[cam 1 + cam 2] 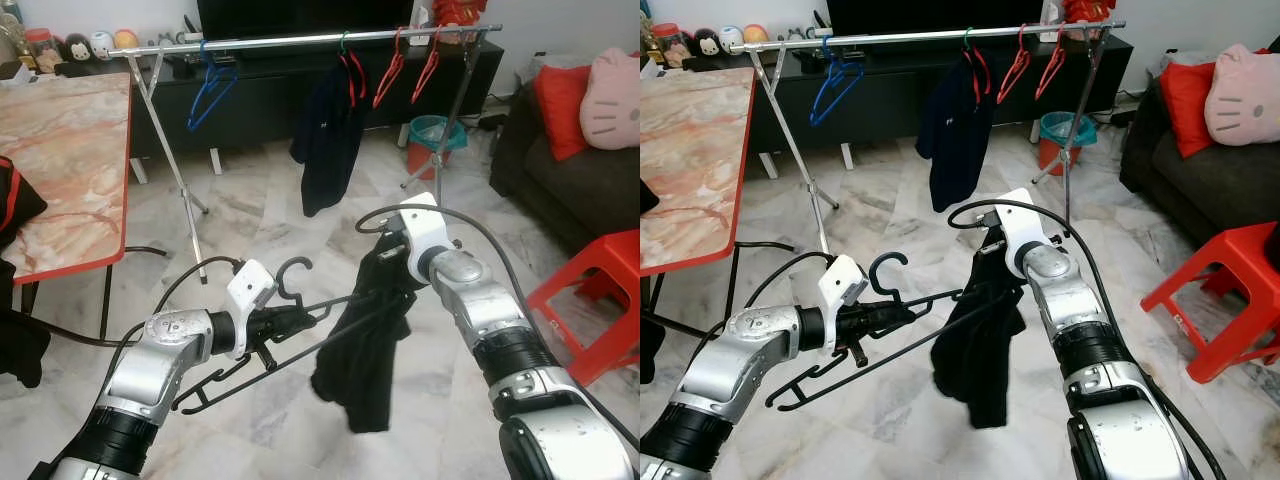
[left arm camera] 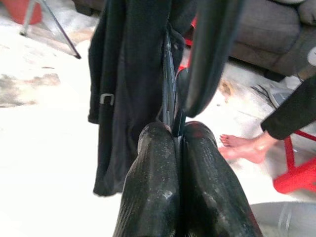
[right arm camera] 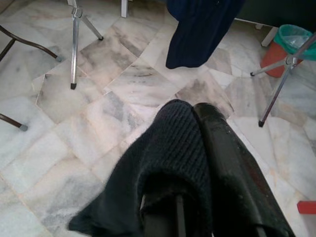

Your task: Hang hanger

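Observation:
A black hanger (image 1: 300, 332) lies tilted low in front of me, its hook (image 1: 292, 272) pointing up. My left gripper (image 1: 285, 320) is shut on it just below the hook; in the left wrist view the fingers (image 2: 153, 187) pinch the thin wire. A black garment (image 1: 365, 360) droops from the hanger's right end. My right gripper (image 1: 385, 262) is shut on the top of that garment, and knit cloth (image 3: 173, 148) covers one finger in the right wrist view. The silver clothes rail (image 1: 290, 41) stands at the back, well beyond both grippers.
On the rail hang a blue hanger (image 1: 210, 90), a navy garment (image 1: 325, 135) and red hangers (image 1: 390, 75). A marble table (image 1: 60, 170) is on the left, a red stool (image 1: 600, 290) and sofa (image 1: 580, 170) on the right. A person's bare foot (image 2: 244, 148) is nearby.

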### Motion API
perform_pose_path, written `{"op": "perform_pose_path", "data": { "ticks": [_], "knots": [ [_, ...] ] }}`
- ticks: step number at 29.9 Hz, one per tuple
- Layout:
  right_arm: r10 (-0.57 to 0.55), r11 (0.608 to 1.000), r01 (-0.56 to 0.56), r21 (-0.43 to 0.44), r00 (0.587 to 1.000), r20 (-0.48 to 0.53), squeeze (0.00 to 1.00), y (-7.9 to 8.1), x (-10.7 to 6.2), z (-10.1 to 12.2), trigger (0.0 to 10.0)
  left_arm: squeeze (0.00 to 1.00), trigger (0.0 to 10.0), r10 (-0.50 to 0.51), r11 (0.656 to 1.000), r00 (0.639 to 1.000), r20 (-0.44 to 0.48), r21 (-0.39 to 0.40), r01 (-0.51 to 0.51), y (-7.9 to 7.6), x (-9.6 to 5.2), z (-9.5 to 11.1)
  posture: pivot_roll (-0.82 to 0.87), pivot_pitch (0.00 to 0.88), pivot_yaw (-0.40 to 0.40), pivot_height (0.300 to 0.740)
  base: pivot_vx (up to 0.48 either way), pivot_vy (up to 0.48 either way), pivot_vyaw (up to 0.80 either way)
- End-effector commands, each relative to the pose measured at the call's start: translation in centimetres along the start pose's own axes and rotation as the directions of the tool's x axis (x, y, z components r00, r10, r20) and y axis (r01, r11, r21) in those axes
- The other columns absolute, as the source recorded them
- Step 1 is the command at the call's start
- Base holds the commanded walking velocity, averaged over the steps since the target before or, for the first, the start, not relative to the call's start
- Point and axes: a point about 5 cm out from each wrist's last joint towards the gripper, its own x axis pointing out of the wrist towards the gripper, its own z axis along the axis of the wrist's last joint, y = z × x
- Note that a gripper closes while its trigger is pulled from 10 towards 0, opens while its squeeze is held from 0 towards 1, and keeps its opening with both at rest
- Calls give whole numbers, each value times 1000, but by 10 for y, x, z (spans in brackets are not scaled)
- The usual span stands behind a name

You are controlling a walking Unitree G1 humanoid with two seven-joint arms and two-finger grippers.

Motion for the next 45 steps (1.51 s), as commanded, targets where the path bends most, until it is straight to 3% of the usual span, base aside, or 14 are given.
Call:
{"op": "perform_pose_path", "data": {
  "ticks": [1, 19, 25, 28, 34, 45],
  "knots": [
    [-2, 1000, 2, -15, 999, 51, 0, -3, -4, 15, 10000, 0, 10000, 13, 999, 1000, 25, 44, -14, 2, 2, 10, -155, 0, -45, 740, 0, 0, 0],
    [-10, 997, 13, -75, 999, 38, 0, 3, -9, 21, 10000, 0, 10000, 146, 988, 988, 43, 51, -149, 12, 11, 13, -159, 0, -43, 740, 0, 0, 0],
    [-10, 997, 13, -75, 999, 38, 0, 3, -9, 21, 10000, 0, 10000, 146, 988, 988, 43, 51, -149, 12, 11, 13, -159, 0, -43, 740, 0, 0, 0],
    [-10, 994, 14, -107, 999, 41, 0, 7, -11, 23, 10000, 0, 10000, 232, 971, 971, 53, 53, -235, 21, 13, 15, -157, 0, -43, 740, 0, 0, 0],
    [8, 981, 2, -194, 999, 50, 0, 15, -15, 33, 10000, 0, 10000, 280, 957, 959, 33, 69, -282, 24, 16, 14, -158, 0, -41, 740, 0, 0, 0],
    [-60, 975, 66, -214, 998, 32, 0, 11, -21, 31, 10000, 0, 10000, 359, 930, 933, 6, 85, -358, 34, 14, 10, -157, 0, -43, 740, 0, 0, 0]
  ]
}}
